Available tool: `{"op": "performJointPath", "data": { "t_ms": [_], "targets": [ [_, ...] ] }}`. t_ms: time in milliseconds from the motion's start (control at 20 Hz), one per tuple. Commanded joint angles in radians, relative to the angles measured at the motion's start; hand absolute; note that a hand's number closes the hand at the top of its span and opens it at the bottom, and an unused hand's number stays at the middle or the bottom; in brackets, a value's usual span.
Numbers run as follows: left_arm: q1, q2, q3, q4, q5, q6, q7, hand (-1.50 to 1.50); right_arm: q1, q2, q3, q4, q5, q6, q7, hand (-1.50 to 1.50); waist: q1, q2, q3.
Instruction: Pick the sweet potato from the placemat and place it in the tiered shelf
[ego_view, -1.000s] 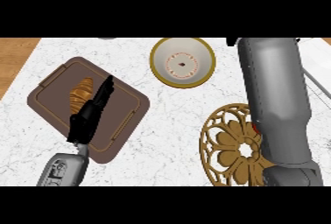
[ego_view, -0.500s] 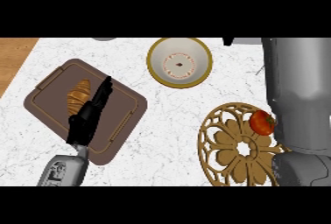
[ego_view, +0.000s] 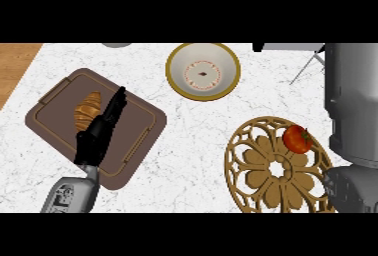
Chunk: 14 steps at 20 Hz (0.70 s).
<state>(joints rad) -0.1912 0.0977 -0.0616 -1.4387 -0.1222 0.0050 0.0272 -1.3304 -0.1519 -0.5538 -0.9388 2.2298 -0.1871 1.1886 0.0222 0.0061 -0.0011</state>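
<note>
On the left of the counter lies a brown placemat (ego_view: 140, 130). On it rests a golden-brown, ridged item (ego_view: 88, 110) that looks like a croissant. My left hand (ego_view: 102, 131) stretches over the mat with straight fingers, its tips just right of that item; I cannot tell whether it touches it. It holds nothing. My right forearm (ego_view: 353, 110) runs up the right edge, and its hand is out of view past the top. Thin grey wire legs (ego_view: 306, 70) at the top right may belong to the tiered shelf.
A gold-rimmed white plate (ego_view: 177, 75) stands at the back centre. A round, carved wooden stand (ego_view: 258, 165) lies at the front right with a red tomato (ego_view: 297, 139) on it. A wooden strip (ego_view: 15, 65) borders the counter's left side.
My right forearm has swung to the right, uncovering the tomato and more of the carved wooden stand. My left hand has stayed over the placemat.
</note>
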Motion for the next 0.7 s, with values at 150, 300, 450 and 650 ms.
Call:
{"op": "performJointPath", "data": {
  "t_ms": [150, 300, 450, 650],
  "targets": [
    [0.023, -0.017, -0.022, -0.05, -0.023, 0.021, 0.032, 0.0, 0.001, -0.105, -0.046, 0.067, 0.025, 0.001, 0.082, 1.5, -0.003, -0.002, 0.001],
    [-0.011, 0.015, 0.027, -0.038, 0.02, -0.013, 0.047, 0.0, 0.037, -0.11, -0.056, 0.072, 0.023, -0.005, 0.069, 1.5, -0.009, -0.002, 0.001],
    [0.004, -0.01, -0.002, 0.008, -0.008, -0.001, 0.004, 0.0, 0.056, -0.158, -0.068, 0.116, 0.036, -0.041, 0.061, 1.5, -0.006, 0.001, 0.001],
    [-0.044, 0.006, 0.038, 0.063, 0.004, -0.01, -0.021, 0.0, 0.065, -0.232, -0.068, 0.215, -0.007, -0.098, -0.064, 1.5, -0.009, 0.003, 0.001]
  ]
}}
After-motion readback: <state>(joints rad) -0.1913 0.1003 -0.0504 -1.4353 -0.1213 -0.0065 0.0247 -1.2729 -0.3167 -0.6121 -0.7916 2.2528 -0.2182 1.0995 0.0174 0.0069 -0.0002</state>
